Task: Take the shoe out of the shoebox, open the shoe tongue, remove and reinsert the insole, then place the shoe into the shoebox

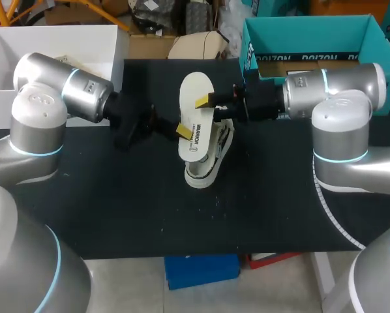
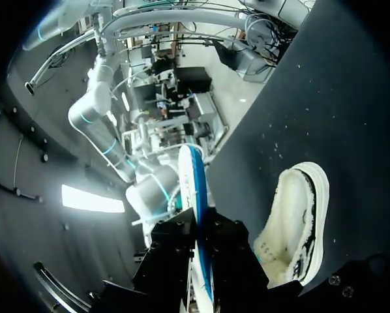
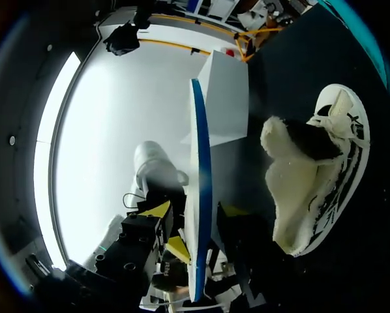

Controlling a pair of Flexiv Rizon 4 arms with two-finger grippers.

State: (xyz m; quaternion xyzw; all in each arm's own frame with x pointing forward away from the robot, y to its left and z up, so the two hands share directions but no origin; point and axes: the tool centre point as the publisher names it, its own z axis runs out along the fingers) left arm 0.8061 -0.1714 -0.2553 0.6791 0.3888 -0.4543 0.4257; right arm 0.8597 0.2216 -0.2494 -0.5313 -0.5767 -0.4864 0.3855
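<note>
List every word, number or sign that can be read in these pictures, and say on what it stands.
Insole: a short line of dark print, "WARRIOR".
Teal shoebox: pale letters along its inner wall, "POIZON".

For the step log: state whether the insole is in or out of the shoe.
Out: the left gripper holds the insole in the air, apart from the shoe on the table.
</note>
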